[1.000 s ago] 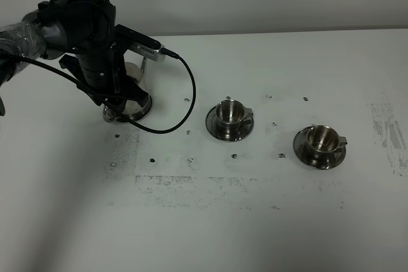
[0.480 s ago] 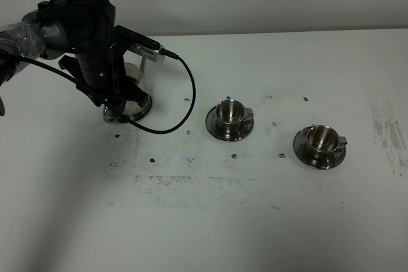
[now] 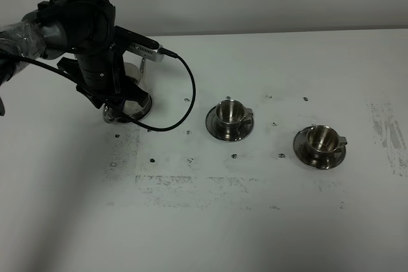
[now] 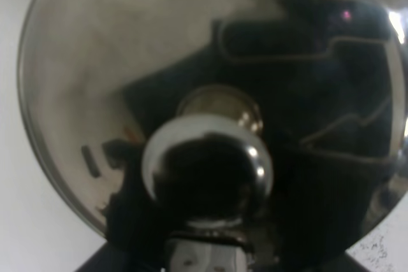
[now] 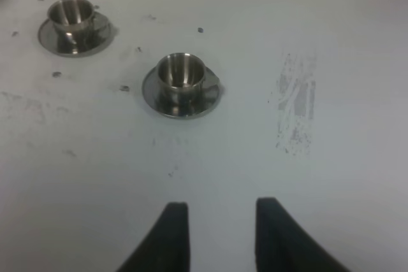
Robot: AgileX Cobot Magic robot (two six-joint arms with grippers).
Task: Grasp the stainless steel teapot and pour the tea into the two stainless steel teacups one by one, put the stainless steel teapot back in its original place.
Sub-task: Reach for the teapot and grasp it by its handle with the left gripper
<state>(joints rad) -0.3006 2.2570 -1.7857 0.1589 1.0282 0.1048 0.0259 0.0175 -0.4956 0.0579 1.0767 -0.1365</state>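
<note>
The left gripper [image 3: 120, 99] is down on the stainless steel teapot [image 3: 139, 102]. Its wrist camera looks straight onto the domed lid [image 4: 95, 81] and the knob [image 4: 207, 164]. The fingers themselves are hidden, so I cannot tell whether they stand apart or are clamped on the pot. The teapot stands upright on the table [image 3: 204, 221], and the dish under it cannot be told from the pot's own shine. Beside the teapot, toward the right arm's side, the nearer teacup [image 3: 229, 113] sits on its saucer [image 3: 213, 130]. The second teacup [image 3: 319, 138] is beyond it, well apart from the teapot. I can make out no tea in either cup. The right gripper [image 5: 220, 224] hangs far from the teapot, jaws a little apart and empty. By my reading the task is at the grasp, with the lift, both pours and the return to the dish all left to do.
</note>
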